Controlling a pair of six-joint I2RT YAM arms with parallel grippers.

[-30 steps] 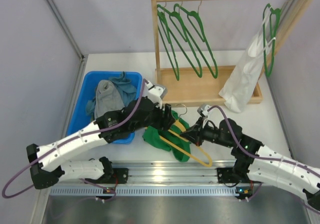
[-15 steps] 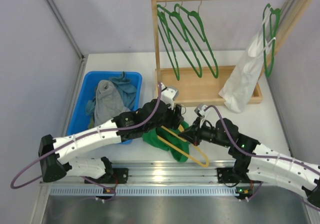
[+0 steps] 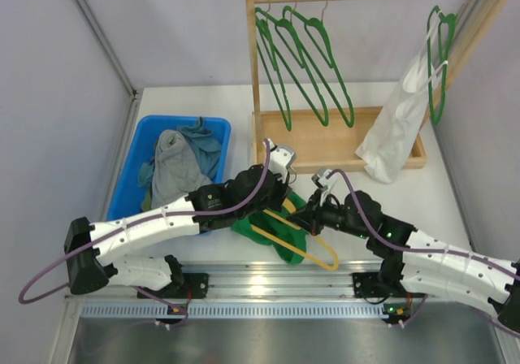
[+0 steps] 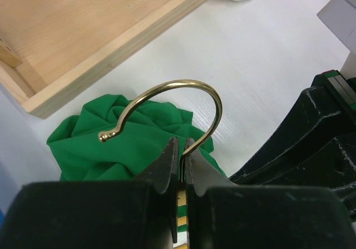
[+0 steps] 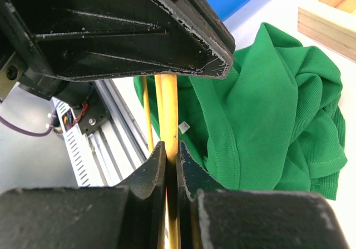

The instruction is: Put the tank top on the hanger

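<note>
The bright green tank top lies crumpled on the white table in front of the wooden rack, also seen in the left wrist view and the right wrist view. The yellow hanger is held above it. My left gripper is shut on the stem of its metal hook, jaws pinching the wire. My right gripper is shut on the hanger's yellow arm, gripped just below the left gripper's black body.
A blue bin at the left holds grey and teal clothes. Behind stands a wooden rack with a tray base, dark green hangers and a white garment. The metal rail runs along the near edge.
My left gripper has moved right to the hanger's hook and shut on it. The right gripper kept its hold on the yellow arm and shifted slightly left.
</note>
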